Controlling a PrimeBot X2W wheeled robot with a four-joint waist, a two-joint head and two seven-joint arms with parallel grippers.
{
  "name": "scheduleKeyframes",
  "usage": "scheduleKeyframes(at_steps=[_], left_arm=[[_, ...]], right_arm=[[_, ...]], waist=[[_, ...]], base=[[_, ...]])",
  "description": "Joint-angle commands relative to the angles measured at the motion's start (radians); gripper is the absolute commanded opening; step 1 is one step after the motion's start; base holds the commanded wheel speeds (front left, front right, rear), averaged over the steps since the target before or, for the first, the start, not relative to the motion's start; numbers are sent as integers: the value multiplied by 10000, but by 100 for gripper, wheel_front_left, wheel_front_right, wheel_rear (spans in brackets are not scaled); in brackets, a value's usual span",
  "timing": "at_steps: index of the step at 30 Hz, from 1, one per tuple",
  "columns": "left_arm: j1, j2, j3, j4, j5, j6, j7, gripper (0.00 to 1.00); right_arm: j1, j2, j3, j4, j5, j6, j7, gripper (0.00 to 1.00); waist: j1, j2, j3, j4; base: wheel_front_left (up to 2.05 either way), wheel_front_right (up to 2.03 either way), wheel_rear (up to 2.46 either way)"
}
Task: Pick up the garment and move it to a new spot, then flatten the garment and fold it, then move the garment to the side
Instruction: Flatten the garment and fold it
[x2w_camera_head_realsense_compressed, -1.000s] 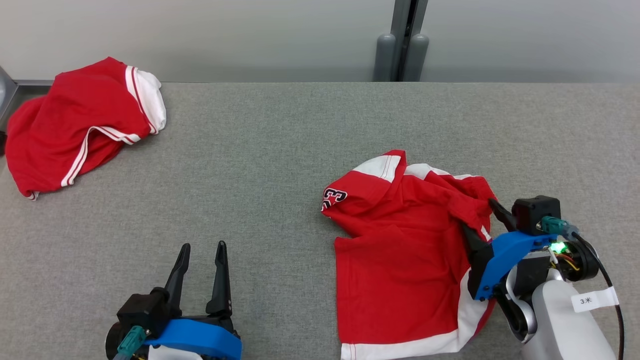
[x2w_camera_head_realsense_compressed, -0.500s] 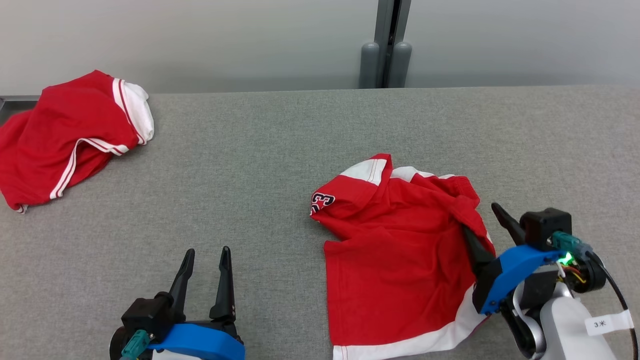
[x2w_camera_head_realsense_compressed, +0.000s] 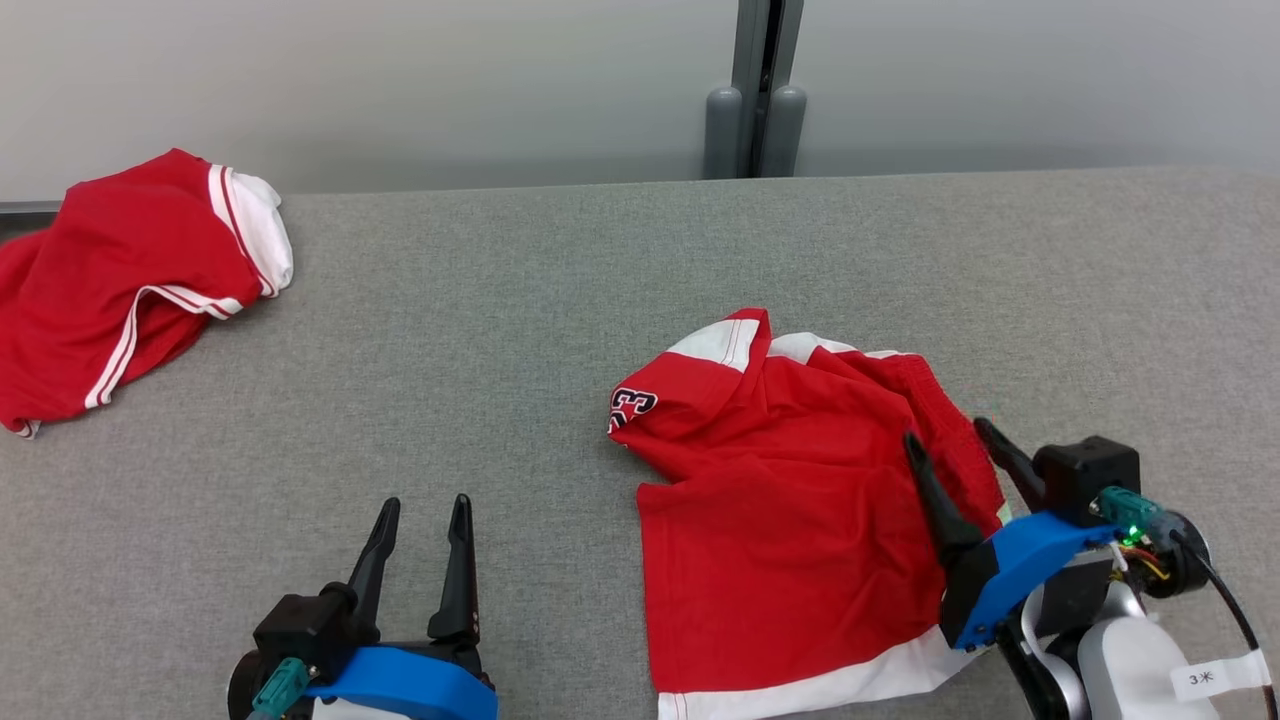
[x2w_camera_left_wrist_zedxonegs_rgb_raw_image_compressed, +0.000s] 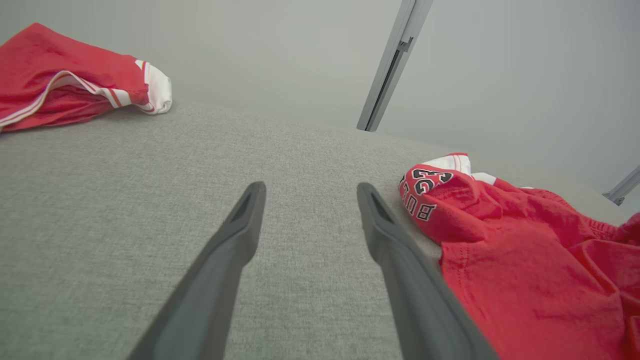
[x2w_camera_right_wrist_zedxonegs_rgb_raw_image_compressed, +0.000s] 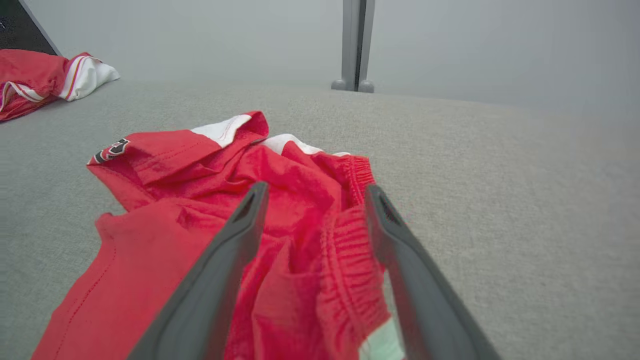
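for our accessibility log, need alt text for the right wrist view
The right gripper hangs open over the elastic edge of a crumpled red garment on a grey table. Another red and white garment lies far off at the upper left.

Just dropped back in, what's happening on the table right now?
The right tool is open at the red shorts, its fingers straddling the bunched waistband, nothing gripped. The left tool is open above the table, apart from the shorts. A second red garment lies crumpled at the far left.
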Motion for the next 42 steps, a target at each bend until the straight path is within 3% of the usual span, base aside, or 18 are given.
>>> scheduleKeyframes(at_steps=[1,11,17,25,34,38,42], left_arm=[[-117,-4,-23,21,52,-28,-27,100],[-32,-2,-298,16,-39,-53,-27,100],[37,-4,-722,41,20,-119,-27,100],[52,-1,-2556,528,-234,-305,81,100],[-888,239,-4754,1698,-1021,-316,1341,100],[-1341,335,-4988,2408,-1154,-290,1572,100],[-1716,311,-4970,2990,-859,235,1458,100]], right_arm=[[-144,-5,-5,-105,-69,1,-9,100],[-220,-43,-81,-1223,-41,1,-82,100],[227,61,-242,-1250,-36,1,-435,100],[749,141,-674,-945,15,1,-1026,100],[579,149,-984,-824,339,1,-1881,100],[396,147,-933,-729,515,1,-2088,100],[247,146,-870,-723,629,1,-2247,100]], waist=[[0,0,-15,-6],[0,0,-208,26],[0,0,-362,-5],[0,0,-523,-174],[0,0,-353,-520],[0,0,-175,-701],[0,0,-8,-822]], base=[[0,0,0],[0,0,0],[0,0,0],[0,0,0],[0,0,0],[0,0,0],[0,0,0]])
